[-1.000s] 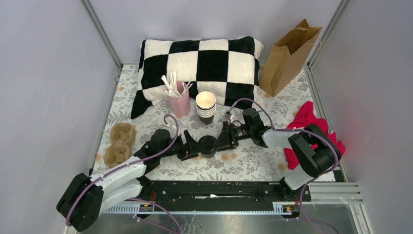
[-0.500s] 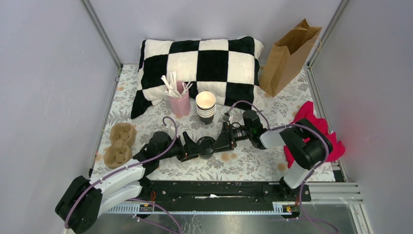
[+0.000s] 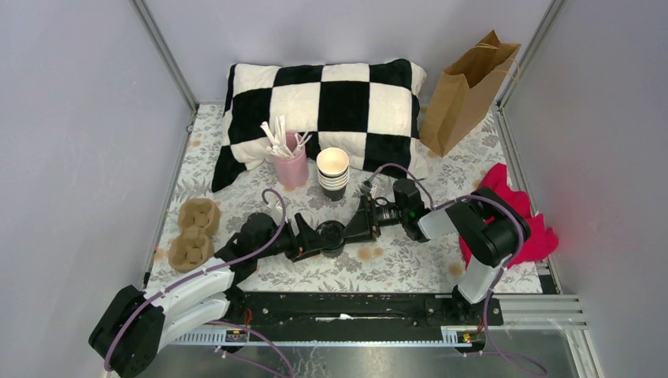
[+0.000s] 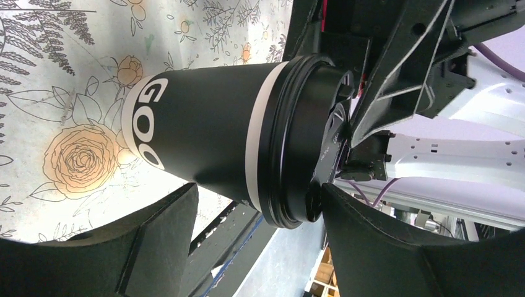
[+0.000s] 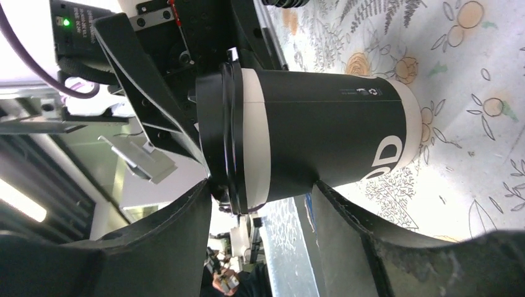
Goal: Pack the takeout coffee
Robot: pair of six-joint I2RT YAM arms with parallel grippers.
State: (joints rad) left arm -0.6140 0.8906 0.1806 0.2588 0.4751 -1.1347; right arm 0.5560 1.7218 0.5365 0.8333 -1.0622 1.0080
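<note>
takeout coffee [image 4: 204,130], white "GOO", "OD"

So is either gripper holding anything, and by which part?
No clear hold: takeout coffee stands on the table, left gripper and right gripper open at opposite sides.

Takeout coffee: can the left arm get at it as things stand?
Probably yes. The left gripper, jaws open, is right at the takeout coffee with nothing between; the right gripper crowds the far side near the lid.

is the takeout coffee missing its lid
No, in the left wrist view a black plastic lid sits on the rim of the takeout coffee.
</note>
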